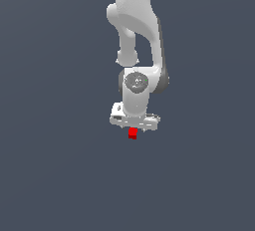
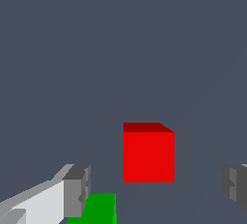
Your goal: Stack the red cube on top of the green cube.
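Open gripper (image 2: 153,189) straddling the red cube (image 2: 148,156)

Jaws spread, gripping nothing; the green cube (image 2: 99,208) sits just beside one finger (image 2: 76,190), apparently close enough that a descent could knock it away.

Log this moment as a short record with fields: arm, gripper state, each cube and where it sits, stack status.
arm: white Panda, reaching down over the red cube
gripper: gripper open, fingers apart on either side of the red cube, not touching it
red cube: on the grey surface, between the fingers
green cube: green cube seen only in the wrist view, beside one finger, partly cut off; hidden in the exterior view
stack status: not yet stacked
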`<state>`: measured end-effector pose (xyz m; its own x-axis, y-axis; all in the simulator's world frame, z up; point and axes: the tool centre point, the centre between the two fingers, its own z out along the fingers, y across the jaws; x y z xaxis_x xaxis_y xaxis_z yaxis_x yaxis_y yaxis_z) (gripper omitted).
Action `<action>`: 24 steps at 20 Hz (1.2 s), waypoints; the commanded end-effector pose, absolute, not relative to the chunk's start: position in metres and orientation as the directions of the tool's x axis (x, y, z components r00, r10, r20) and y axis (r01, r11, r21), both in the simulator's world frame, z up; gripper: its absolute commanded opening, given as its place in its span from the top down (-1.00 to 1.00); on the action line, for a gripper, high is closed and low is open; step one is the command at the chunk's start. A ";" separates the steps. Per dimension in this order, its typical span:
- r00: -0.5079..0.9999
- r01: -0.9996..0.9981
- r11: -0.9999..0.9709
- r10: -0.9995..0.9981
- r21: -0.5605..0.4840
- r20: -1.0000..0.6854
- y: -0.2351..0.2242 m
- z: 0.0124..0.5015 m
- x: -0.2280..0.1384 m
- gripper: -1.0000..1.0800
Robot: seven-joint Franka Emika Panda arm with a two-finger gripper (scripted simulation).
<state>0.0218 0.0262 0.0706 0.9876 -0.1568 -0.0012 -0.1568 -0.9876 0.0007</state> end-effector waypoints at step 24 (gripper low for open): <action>0.987 -0.161 -0.987 -0.161 0.000 0.000 0.026 0.020 0.023 1.00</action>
